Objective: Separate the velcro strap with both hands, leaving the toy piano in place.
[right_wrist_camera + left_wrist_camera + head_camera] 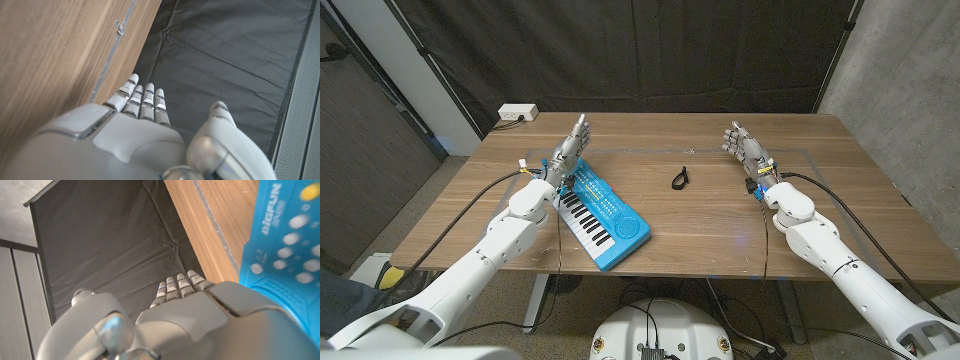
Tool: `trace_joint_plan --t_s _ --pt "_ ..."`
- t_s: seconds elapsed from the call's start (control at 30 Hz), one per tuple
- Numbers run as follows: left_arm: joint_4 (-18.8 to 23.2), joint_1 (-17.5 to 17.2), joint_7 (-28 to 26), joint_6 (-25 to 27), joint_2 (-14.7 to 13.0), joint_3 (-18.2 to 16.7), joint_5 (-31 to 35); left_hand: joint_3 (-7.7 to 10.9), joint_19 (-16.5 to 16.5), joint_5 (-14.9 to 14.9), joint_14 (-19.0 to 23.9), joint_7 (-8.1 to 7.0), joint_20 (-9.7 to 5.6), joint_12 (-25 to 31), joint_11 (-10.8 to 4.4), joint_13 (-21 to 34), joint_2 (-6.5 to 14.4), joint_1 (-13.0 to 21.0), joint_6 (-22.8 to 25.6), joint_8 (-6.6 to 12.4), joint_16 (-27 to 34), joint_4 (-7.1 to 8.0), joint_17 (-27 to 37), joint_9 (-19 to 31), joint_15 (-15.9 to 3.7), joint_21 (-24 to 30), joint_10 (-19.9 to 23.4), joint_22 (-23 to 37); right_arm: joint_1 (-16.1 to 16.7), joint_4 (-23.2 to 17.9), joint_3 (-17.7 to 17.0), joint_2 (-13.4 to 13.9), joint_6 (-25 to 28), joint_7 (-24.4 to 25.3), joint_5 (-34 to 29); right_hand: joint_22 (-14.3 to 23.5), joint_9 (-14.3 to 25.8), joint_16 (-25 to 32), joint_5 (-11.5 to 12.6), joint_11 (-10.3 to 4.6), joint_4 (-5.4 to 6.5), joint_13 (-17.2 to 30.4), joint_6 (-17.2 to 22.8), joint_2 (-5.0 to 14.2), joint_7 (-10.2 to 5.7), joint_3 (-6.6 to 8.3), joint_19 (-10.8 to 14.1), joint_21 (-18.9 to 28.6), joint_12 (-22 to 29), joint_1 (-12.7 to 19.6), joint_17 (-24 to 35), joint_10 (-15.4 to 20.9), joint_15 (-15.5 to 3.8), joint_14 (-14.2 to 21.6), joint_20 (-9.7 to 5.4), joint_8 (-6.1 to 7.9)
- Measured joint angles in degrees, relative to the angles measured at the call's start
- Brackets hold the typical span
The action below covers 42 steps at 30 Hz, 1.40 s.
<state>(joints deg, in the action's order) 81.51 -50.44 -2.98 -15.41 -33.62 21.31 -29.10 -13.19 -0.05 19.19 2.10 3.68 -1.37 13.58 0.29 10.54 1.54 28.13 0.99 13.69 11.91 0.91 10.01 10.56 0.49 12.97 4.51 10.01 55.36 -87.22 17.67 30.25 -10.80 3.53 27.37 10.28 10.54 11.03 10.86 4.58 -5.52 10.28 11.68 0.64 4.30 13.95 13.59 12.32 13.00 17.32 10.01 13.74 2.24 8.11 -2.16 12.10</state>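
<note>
Where the head view looks down: wooden counter (720,210), black curtain (650,50) behind; velcro strap (680,179) mid-counter, lengthwise away from robot; toy piano (603,213) diagonal | left wrist: left robot hand (165,320) empty, fingers straight | right wrist: right robot hand (125,135) likewise.

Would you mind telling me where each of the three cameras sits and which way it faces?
Head view: on the robot's head, looking down over the wooden table at the blue toy piano and black velcro strap; both arms show, left hand and right hand open.
Left wrist view: on the left wrist, along the left hand's palm toward a dark curtain; the toy piano sits beside it.
Right wrist view: on the right wrist, along the right hand's palm.
Both wrist views share the table and curtain.
</note>
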Motion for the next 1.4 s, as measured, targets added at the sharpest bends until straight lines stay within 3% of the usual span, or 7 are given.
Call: trace_joint_plan --t_s 0.3,0.5,1.0,1.07,1.4 --pt "4.71 -1.15 -3.88 0.2 -2.23 0.88 6.56 0.91 3.6 -1.02 6.76 -0.48 -0.46 1.06 -1.25 0.0 0.03 7.07 7.01 1.17 0.77 -3.55 0.0 0.0 -1.11 0.29 7.13 0.28 0.95 -1.47 -0.59 0.4 0.52 0.95 -0.61 0.0 0.0 0.0 0.0 -0.31 -0.11 0.0 0.0 0.23 0.0 -0.03 0.0 0.0 0.0 0.23 0.0 0.31 0.0 0.0 0.0 0.0" --pt "7.28 -1.67 -6.92 1.23 -3.17 1.33 11.99 1.24 9.21 -1.73 12.08 -1.25 -0.77 1.28 -2.11 0.28 0.27 11.07 11.47 1.6 1.45 -5.37 0.28 -0.01 -1.98 1.93 11.86 0.55 1.34 -2.16 -0.91 0.61 0.65 0.91 -0.6 -0.01 -0.01 0.0 0.0 -0.31 -0.11 -0.01 -0.01 0.01 0.0 -0.03 -0.01 0.0 0.0 0.46 -0.01 0.31 0.0 0.0 0.01 0.0" --pt "14.3 -3.25 -10.63 3.99 -5.66 2.03 20.6 1.31 12.03 -2.35 16.27 -1.82 -0.77 1.71 -2.55 0.28 0.73 13.21 15.52 2.05 1.87 -6.0 0.28 -0.01 -2.83 2.32 15.95 0.8 2.22 -3.09 -1.47 0.76 0.38 0.46 0.41 -0.01 -0.01 0.0 0.0 -0.05 -0.26 -0.01 0.53 0.01 -0.09 -0.19 0.41 0.0 0.0 0.45 -0.01 0.87 -0.06 0.55 0.0 0.0" --pt "15.64 -3.53 -11.02 5.52 -6.15 2.18 22.87 1.45 12.38 -2.35 16.44 -1.74 -0.91 1.71 -2.63 0.28 0.15 13.8 15.6 2.05 1.87 -6.14 0.28 -0.01 -2.84 2.32 16.04 0.8 2.53 -3.13 -1.76 0.74 -0.1 0.22 0.67 -0.01 -0.01 0.0 0.0 -0.13 -0.26 -0.01 0.72 0.01 0.1 -0.19 0.42 0.0 0.0 0.45 -0.01 0.95 -0.23 0.85 0.0 0.0" --pt "19.73 -4.06 -14.23 10.33 -6.3 3.45 31.62 1.8 13.47 -2.35 18.54 -2.76 -0.78 1.71 -3.36 0.28 1.12 15.84 17.69 2.05 1.87 -6.97 0.27 0.26 -2.9 2.76 17.99 0.64 3.28 -2.63 -3.19 1.19 -1.1 -0.9 2.0 -0.02 0.08 0.0 -0.27 -0.31 -0.42 -0.01 0.72 0.23 0.1 -0.35 0.72 0.0 0.0 0.68 0.28 1.13 -0.28 0.91 -0.3 0.0"
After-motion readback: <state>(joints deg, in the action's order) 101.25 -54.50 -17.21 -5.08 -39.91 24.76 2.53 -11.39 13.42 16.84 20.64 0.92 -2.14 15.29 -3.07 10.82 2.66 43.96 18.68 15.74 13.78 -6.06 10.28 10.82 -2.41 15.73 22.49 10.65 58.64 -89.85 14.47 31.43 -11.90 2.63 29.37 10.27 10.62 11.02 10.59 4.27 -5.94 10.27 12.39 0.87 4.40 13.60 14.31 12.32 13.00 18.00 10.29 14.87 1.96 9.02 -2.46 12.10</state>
